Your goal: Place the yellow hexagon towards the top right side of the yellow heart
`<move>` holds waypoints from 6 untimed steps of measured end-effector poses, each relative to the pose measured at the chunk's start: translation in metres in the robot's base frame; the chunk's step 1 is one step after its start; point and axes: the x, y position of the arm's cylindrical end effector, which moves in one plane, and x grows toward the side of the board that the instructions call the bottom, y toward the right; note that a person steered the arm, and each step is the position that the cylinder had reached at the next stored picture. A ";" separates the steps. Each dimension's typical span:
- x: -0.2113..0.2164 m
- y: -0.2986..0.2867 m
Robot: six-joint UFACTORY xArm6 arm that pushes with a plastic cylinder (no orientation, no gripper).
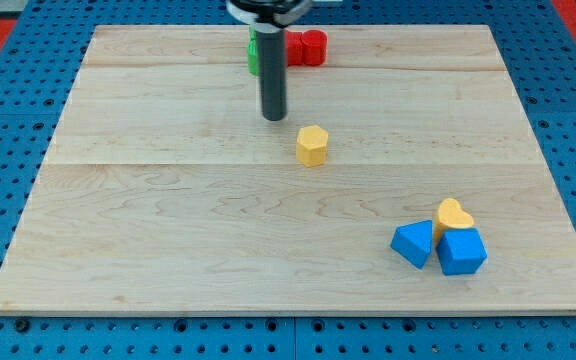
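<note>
Wooden board (168, 230): rod (272, 70) hides most of green block (253, 58).

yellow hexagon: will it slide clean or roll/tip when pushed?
The yellow hexagon looks squat and flat-based, so it probably slides rather than tips. Its faceted sides may make it rotate under an off-centre push. My tip sits apart, to its upper left.

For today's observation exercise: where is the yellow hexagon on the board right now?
The yellow hexagon sits just above the board's middle, slightly below and to the view's right of my tip, far up-left of the yellow heart.
</note>
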 end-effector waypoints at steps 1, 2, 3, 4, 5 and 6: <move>0.061 0.017; 0.089 0.046; 0.094 0.066; 0.056 0.041; 0.087 0.104; 0.115 0.114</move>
